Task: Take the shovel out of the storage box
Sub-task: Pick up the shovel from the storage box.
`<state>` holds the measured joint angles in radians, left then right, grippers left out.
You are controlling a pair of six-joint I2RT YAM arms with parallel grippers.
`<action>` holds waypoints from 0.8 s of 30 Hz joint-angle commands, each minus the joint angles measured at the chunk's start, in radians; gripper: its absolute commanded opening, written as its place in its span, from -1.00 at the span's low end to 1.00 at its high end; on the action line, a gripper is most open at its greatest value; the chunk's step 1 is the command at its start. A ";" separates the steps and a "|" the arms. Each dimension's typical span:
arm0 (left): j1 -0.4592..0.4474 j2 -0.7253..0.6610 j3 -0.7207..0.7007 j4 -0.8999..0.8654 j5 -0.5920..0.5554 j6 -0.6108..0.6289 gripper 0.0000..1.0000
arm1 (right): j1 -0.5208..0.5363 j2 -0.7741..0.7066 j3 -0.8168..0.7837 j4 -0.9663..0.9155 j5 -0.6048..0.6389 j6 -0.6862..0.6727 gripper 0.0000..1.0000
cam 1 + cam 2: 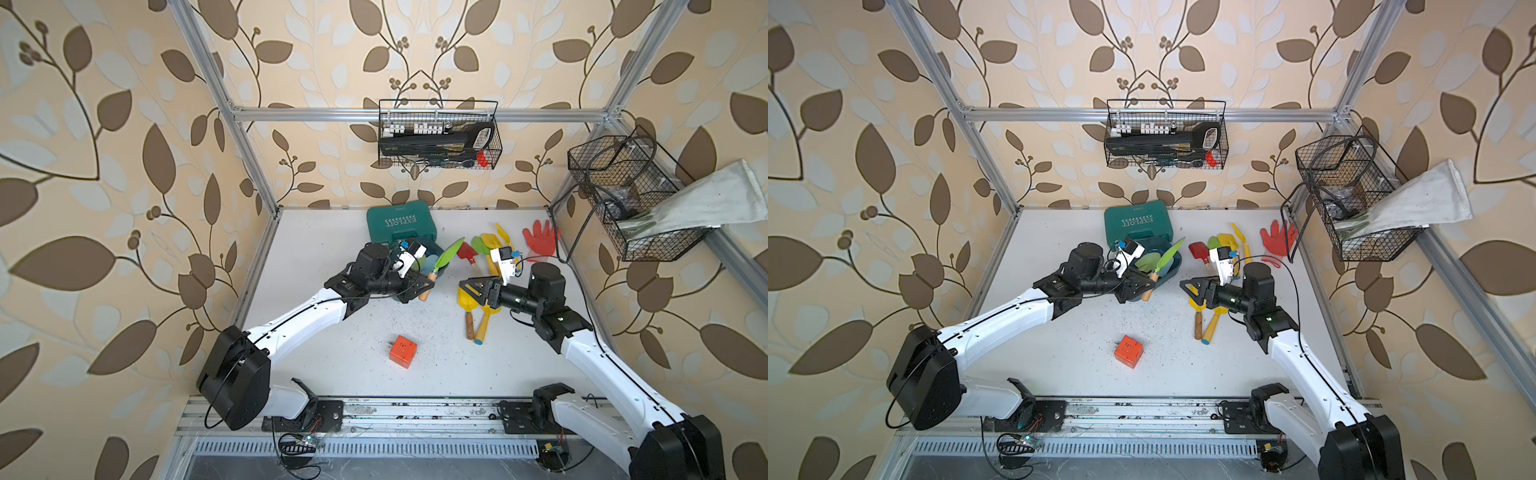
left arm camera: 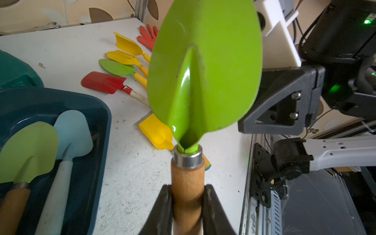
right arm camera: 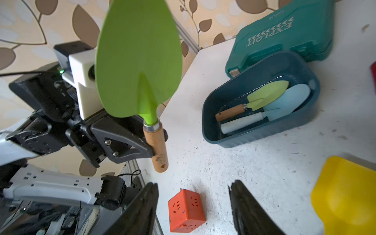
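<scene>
My left gripper (image 2: 187,187) is shut on the wooden handle of a bright green shovel (image 2: 203,67). The shovel is in the air, blade up, outside the storage box, and shows in both top views (image 1: 448,254) (image 1: 1169,254) and in the right wrist view (image 3: 138,61). The storage box (image 3: 264,136) is a dark teal tub on the table beside it. It holds a pale green shovel (image 3: 268,93) and a pale blue shovel (image 3: 293,99). My right gripper (image 3: 193,185) is open and empty, facing the held shovel from the right (image 1: 462,286).
A green EXPLOIT case (image 1: 401,222) lies behind the tub. An orange socket cube (image 1: 403,351) sits mid-table. Several red, green and yellow shovels (image 1: 482,249) and a red glove (image 1: 540,239) lie to the right. Two more yellow shovels (image 1: 467,299) lie under my right gripper. Wire baskets (image 1: 440,135) hang on the frame.
</scene>
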<state>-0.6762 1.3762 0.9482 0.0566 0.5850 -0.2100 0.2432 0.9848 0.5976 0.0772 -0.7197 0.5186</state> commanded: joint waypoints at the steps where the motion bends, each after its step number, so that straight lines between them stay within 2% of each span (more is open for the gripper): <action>1: -0.008 -0.031 -0.006 0.133 0.108 -0.043 -0.60 | 0.064 0.027 0.012 0.035 -0.039 -0.053 0.19; 6: -0.008 -0.027 -0.015 0.189 0.137 -0.083 -0.59 | 0.114 0.031 0.018 0.022 -0.018 -0.098 0.17; 14: -0.015 0.010 -0.035 0.312 0.174 -0.173 -0.60 | 0.142 0.043 -0.005 0.114 -0.051 -0.072 0.16; 24: -0.067 0.043 -0.028 0.349 0.153 -0.171 -0.56 | 0.159 0.081 -0.022 0.204 -0.055 -0.029 0.09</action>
<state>-0.7288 1.4162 0.9112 0.3317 0.7139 -0.3809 0.3931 1.0443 0.5953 0.2344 -0.7612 0.4709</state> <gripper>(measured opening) 0.239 0.553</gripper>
